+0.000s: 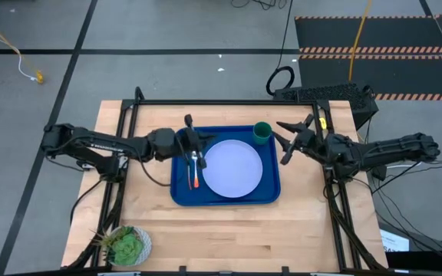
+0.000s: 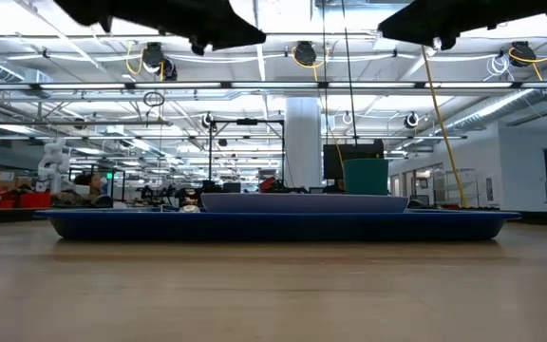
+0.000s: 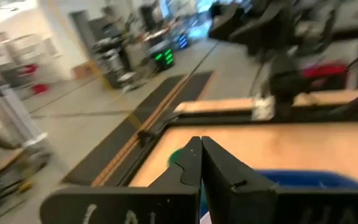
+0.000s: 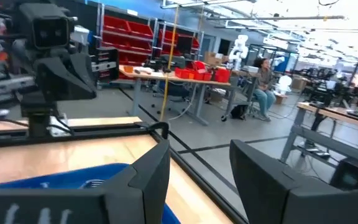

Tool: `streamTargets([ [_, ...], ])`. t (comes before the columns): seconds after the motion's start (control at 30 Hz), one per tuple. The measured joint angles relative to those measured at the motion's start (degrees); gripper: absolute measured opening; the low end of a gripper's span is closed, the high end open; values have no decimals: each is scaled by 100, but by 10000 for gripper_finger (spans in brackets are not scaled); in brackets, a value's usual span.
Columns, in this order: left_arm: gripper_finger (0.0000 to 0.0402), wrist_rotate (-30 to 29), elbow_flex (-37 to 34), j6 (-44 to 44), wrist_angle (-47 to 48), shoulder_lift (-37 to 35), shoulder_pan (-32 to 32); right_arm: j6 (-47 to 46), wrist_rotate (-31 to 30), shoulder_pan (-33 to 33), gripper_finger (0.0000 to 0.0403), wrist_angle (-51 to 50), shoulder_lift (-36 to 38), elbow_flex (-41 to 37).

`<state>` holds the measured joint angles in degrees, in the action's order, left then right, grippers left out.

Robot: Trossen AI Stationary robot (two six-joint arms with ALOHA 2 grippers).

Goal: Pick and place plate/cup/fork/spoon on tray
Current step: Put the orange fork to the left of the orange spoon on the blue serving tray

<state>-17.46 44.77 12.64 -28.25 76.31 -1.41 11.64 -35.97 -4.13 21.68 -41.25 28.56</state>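
The blue tray (image 1: 181, 192) lies mid-table. On it rests the pale plate (image 1: 232, 168), with the dark green cup (image 1: 262, 133) upright in the far right corner. Two orange-handled utensils (image 1: 196, 170), the fork and the spoon, lie side by side on the tray's left part; I cannot tell which is which. My left gripper (image 1: 198, 146) is shut and empty, raised above the utensils. My right gripper (image 1: 285, 143) is open and empty, raised just right of the tray beside the cup. In the low view the cup (image 2: 366, 176) and plate (image 2: 302, 200) stand on the tray (image 2: 273, 225), with both arms high above.
A small white pot with a green plant (image 1: 126, 245) stands at the table's near left corner. Black frame rails (image 1: 229, 102) run along the far edge and sides. Bare wood lies in front of the tray. A person (image 4: 265, 87) sits in the room beyond.
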Motion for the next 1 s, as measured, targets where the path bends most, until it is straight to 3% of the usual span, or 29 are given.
streamTargets([
  [0.2,12,1696,-561,-495,-1551,0,-722,-27,0,268,160,-287,-222,0],
  [0.33,14,2277,-601,-547,-1612,0,-1086,0,4,423,160,-419,-442,0],
  [0.43,14,2226,-603,-362,-1488,2,-1325,259,4,525,160,-302,-606,0],
  [0.6,15,2020,-603,-970,-1461,2,-1612,509,4,571,160,-269,-771,0],
  [0.7,24,2015,-603,-880,-1210,2,-1589,628,7,569,160,-263,-809,0],
  [0.9,78,848,-604,-461,-514,4,-1334,723,9,569,160,29,-809,0],
  [1.0,111,670,-605,-587,-619,4,-1233,706,54,569,160,207,-809,0],
])
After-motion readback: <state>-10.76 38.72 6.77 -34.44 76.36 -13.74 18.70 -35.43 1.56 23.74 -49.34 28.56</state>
